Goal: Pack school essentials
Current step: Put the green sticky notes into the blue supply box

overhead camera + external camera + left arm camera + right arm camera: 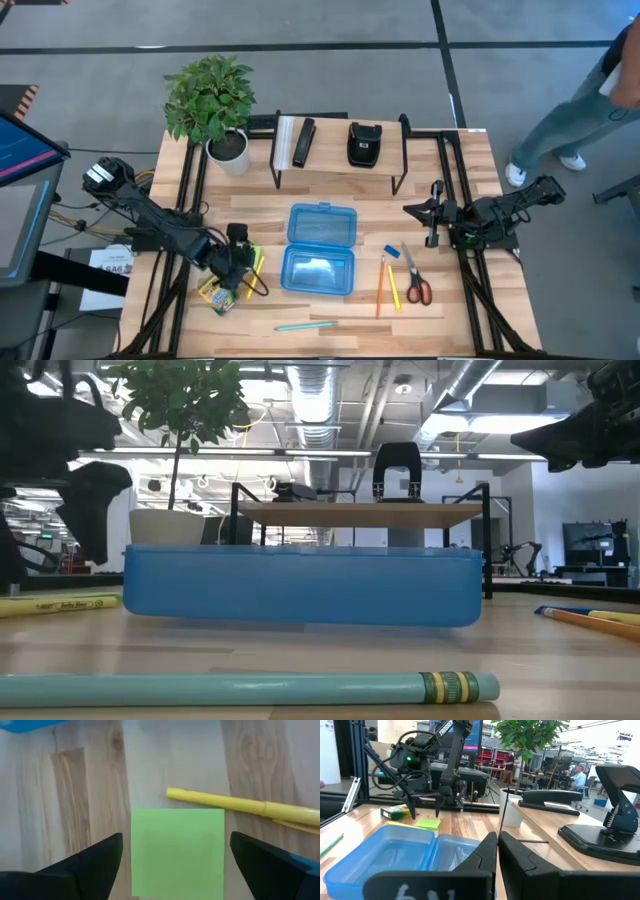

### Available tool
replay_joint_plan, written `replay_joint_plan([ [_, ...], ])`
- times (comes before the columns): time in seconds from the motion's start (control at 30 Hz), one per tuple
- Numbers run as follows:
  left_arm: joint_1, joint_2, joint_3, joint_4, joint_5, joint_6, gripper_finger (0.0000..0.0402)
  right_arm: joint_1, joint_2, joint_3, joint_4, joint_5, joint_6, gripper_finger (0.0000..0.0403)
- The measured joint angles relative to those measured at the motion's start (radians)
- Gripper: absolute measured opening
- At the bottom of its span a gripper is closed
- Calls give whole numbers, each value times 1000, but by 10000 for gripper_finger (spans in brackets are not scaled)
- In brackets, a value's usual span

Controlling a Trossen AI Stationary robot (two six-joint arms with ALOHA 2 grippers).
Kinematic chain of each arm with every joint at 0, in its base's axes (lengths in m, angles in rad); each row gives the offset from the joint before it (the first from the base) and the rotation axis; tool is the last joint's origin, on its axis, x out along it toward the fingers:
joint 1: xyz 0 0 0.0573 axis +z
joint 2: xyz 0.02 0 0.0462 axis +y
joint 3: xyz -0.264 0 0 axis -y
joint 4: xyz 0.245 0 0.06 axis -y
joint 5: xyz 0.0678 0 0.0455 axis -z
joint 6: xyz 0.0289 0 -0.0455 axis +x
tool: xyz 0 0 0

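Observation:
My left gripper [176,840] hangs open over the lime-green sticky-note pad [177,852], one finger on either side of it and apart from it. The pad lies flat on the table, with a yellow pen [245,806] just beyond it. In the high view this gripper [240,262] covers most of the pad, and the yellow-green crayon box [217,295] lies beside it. Pencils [386,285], red-handled scissors [416,281], a blue eraser [391,251] and a teal pencil [305,325] lie on the table. My right gripper [436,215] waits shut above the table's right side.
The open blue plastic box [320,250] sits mid-table between the two arms. A low shelf [340,160] at the far side carries a black stapler and a black hole punch, and a potted plant [212,105] stands at the far left. A person [590,90] is beyond the far right corner.

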Motion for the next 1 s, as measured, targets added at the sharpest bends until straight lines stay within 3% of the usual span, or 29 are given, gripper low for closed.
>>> replay_joint_plan([
  [0.67, 146, 0, 0, 22, 134, 119, 358, 0, 0, 0, 0, 0, 0, 43],
  [1.0, 151, 31, -2, 20, 170, 121, 360, 0, 0, 0, 0, 0, 0, 43],
])
